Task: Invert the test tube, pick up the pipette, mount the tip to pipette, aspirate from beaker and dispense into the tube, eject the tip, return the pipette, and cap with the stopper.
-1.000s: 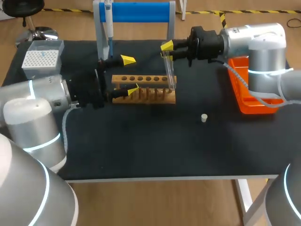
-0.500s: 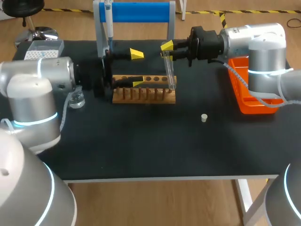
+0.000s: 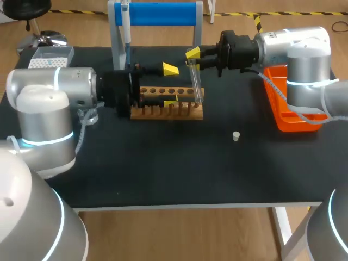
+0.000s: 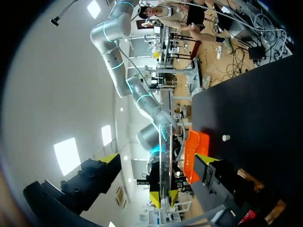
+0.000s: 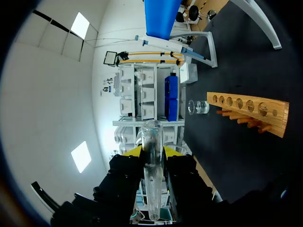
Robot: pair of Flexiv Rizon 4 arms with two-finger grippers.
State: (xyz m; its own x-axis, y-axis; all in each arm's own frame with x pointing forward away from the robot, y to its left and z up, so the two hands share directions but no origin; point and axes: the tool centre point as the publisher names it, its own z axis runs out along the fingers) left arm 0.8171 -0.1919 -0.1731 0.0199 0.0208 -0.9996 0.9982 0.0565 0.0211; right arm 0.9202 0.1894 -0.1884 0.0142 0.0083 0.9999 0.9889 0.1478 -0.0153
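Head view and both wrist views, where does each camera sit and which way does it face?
Head view: fixed above and behind, looking down on the table; both arms show, left pincer open, right pincer shut on the test tube.
Left wrist view: on the left wrist, facing the right arm; its own open pincer shows.
Right wrist view: on the right wrist, facing the wooden rack and beaker; its own pincer shows.
Shared: all three show the test tube.

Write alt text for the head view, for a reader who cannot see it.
The right gripper holds a clear test tube by a wooden rack on a black table. The left gripper, open, faces it; a white stopper lies apart.
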